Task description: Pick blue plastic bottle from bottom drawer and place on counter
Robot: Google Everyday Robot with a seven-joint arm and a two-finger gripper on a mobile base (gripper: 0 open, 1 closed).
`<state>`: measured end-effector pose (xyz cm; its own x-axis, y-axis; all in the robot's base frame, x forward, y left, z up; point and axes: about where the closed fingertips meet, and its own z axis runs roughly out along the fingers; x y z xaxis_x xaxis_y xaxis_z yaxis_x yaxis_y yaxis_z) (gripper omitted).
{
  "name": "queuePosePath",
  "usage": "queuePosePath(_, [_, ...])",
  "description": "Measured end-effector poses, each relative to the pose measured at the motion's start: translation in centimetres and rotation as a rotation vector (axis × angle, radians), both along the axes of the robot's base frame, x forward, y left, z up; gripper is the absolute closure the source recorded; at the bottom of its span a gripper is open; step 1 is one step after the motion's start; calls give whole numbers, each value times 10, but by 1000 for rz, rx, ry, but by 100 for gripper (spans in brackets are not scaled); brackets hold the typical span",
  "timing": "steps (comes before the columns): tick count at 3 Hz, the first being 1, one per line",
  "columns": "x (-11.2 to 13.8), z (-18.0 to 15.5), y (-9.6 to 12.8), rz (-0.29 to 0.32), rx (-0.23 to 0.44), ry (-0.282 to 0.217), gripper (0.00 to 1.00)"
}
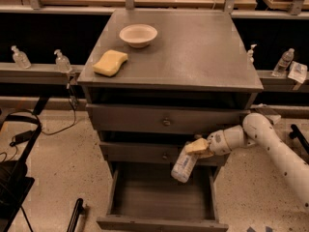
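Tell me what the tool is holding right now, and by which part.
The tool holds the blue plastic bottle by its upper end. The body hangs tilted below it, over the open bottom drawer.

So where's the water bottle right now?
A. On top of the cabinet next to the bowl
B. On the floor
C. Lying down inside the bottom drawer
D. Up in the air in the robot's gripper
D: the gripper is clamped on the blue plastic bottle, which hangs tilted above the open bottom drawer; the counter holds only a bowl and a sponge.
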<state>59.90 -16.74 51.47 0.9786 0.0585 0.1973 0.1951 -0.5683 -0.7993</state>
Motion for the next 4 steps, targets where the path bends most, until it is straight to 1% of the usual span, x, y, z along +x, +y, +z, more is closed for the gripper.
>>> queuePosePath(1, [-29, 35, -20, -39, -9, 24, 100])
queuePosePath(2, [-53, 51, -36, -71, 9, 43, 100])
queuePosePath(3, [-69, 63, -48, -100, 18, 52, 100])
queuePosePath(4, [-73, 92, -47, -86, 59, 2, 100])
